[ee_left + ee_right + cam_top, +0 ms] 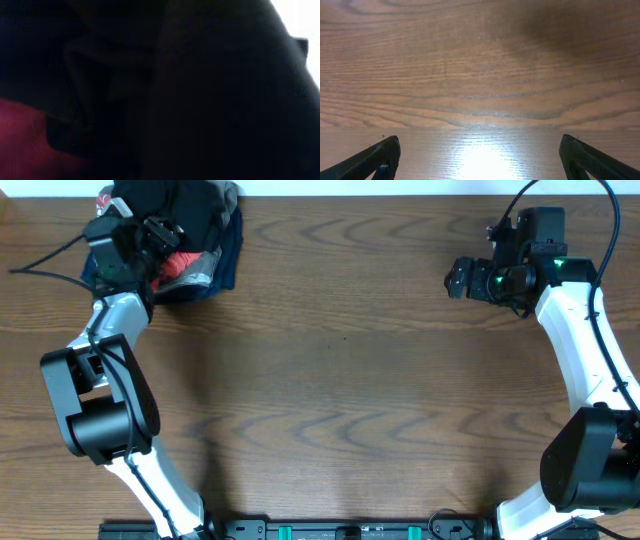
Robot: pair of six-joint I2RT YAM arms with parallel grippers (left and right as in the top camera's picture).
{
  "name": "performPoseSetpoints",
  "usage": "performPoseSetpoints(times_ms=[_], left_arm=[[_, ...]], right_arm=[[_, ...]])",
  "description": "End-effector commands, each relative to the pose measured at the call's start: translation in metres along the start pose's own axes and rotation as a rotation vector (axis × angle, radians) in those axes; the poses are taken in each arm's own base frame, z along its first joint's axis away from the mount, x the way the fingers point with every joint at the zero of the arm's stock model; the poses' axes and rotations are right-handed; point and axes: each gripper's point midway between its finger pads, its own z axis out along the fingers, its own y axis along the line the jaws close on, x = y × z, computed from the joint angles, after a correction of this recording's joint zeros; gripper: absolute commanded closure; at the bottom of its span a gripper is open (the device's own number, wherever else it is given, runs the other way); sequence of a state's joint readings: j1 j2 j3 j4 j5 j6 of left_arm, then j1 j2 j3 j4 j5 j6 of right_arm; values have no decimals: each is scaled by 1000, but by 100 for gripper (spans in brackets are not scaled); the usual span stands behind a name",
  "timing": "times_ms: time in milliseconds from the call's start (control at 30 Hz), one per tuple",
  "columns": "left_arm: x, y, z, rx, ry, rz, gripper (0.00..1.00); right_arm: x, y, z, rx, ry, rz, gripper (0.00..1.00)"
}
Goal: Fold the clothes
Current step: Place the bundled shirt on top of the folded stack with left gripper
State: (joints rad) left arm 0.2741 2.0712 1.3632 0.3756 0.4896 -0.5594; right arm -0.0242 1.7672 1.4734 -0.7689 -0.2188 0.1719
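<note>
The black top (pixel 175 208) lies bunched on a pile of clothes at the table's far left corner. My left gripper (pixel 162 232) is pressed into that pile. The left wrist view is almost wholly dark, filled with black fabric (pixel 210 90) right against the lens, so its fingers are hidden. A patch of red cloth (pixel 20 135) shows at lower left. My right gripper (pixel 458 278) is at the far right, over bare table. In the right wrist view it (pixel 479 141) is wide open and empty.
Under the black top lie a red shirt (pixel 178 265), a grey garment (pixel 205 277) and a navy one (pixel 230 255). The wooden table (pixel 340 380) spreads between the arms. A cable (pixel 45 260) trails off left.
</note>
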Motion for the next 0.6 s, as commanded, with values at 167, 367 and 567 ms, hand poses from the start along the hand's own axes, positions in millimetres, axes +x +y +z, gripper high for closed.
performPoseSetpoints(times_ms=[167, 367, 567], left_arm=[[-26, -70, -45, 141, 16, 210, 7], [-37, -113, -108, 125, 31, 397, 2], [-39, -130, -181, -19, 32, 467, 2]], right_arm=[[6, -5, 2, 12, 19, 4, 1], [6, -4, 3, 10, 19, 3, 1], [6, 8, 5, -4, 14, -37, 1]])
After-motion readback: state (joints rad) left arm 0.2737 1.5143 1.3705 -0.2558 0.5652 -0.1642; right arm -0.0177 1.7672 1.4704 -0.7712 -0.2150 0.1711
